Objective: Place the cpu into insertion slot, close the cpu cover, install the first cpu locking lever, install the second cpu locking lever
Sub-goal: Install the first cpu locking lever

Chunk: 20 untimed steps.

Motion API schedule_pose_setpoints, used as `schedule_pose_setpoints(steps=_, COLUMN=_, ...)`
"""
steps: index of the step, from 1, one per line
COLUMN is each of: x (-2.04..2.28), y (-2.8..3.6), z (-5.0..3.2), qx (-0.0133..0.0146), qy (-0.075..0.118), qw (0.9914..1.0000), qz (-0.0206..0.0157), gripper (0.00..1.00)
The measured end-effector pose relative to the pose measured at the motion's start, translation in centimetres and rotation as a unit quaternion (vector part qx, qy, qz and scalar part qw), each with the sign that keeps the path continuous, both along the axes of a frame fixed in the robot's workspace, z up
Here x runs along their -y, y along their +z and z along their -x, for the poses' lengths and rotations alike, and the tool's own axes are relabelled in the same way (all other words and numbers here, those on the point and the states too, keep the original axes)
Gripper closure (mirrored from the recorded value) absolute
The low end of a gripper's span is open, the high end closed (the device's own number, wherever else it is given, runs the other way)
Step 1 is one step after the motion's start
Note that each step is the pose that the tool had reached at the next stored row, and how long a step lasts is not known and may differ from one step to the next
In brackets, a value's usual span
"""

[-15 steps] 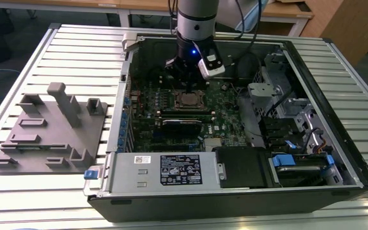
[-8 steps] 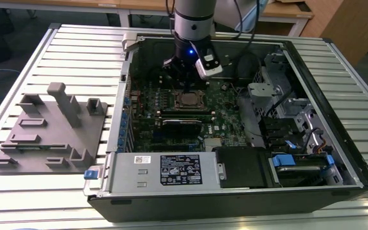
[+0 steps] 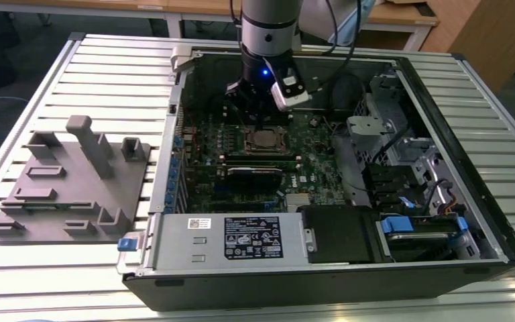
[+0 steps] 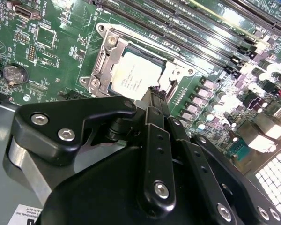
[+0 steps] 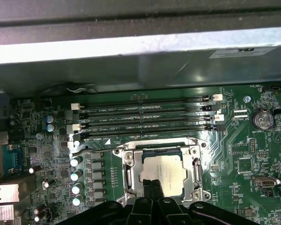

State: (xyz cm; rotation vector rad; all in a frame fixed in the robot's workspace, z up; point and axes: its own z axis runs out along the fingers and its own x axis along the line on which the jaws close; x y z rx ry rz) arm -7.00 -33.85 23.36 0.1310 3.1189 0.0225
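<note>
Down inside the open computer case [image 3: 329,288] on the slatted counter [image 3: 105,60], grey fixture block [image 3: 70,194] off at the exterior view's left, memory slots [image 5: 145,117] close beside, with the hand [image 5: 152,183] pinched shut on nothing, tips just over the cpu [image 5: 166,166] seated in the insertion slot [image 5: 161,153] mid-frame, cpu cover [image 5: 195,164] flat around it.

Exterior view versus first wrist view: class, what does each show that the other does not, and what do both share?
Exterior view: the grey fixture block on the slatted table, and the labelled power supply. First wrist view: the coin battery and a row of capacitors. Both: the cpu framed by the cpu cover, with the gripper close by it.
</note>
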Motion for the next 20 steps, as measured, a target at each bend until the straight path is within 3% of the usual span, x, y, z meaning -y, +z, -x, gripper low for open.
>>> schedule_pose_setpoints(steps=14, x=0.00, y=0.50, z=0.05, qx=0.0000, qy=0.000, qw=1.00000, qz=0.0000, gripper=0.89)
schedule_pose_setpoints(steps=20, x=0.01, y=0.50, z=0.61, qx=0.0005, qy=0.000, qw=1.00000, qz=-0.0004, gripper=0.89)
